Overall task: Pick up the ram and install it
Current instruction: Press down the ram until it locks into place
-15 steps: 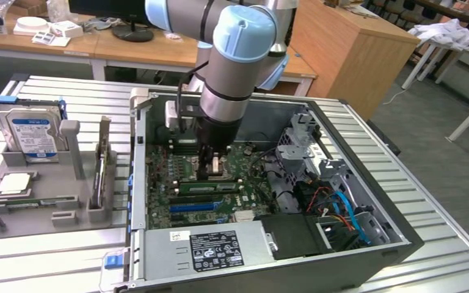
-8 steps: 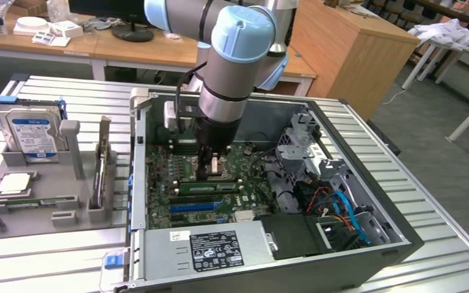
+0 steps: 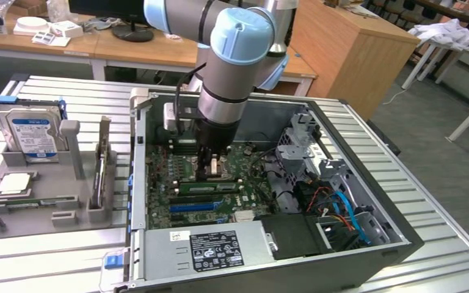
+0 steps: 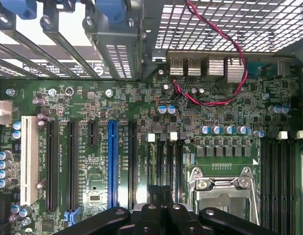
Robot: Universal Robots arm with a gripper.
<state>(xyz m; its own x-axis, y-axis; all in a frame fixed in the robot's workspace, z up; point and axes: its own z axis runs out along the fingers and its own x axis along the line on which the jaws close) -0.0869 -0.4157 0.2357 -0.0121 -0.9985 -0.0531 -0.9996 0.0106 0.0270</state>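
Observation:
My gripper [image 3: 210, 166] reaches down into the open computer case [image 3: 397, 241] and hangs over the motherboard's memory slots [image 4: 166, 156], beside the CPU socket [image 4: 222, 188]. The fingers [image 4: 150, 215] are pressed together, so the gripper [image 4: 161, 218] is shut with no gap. A green ram [image 3: 207, 182] lies along the slots just under the fingertips. Whether the fingertips touch it I cannot tell. A second ram [image 3: 102, 168] stands on edge in the grey holder [image 3: 71, 210] at the exterior view's left.
The holder also carries a silver hard drive [image 3: 31, 131] with a blue label and a square CPU chip [image 3: 14, 183]. Inside the case are the power supply [image 3: 210, 247], a drive cage [image 3: 304, 143], loose cables [image 3: 341, 207] and a blue expansion slot [image 4: 112, 161]. A wooden cabinet [image 3: 356, 55] stands behind.

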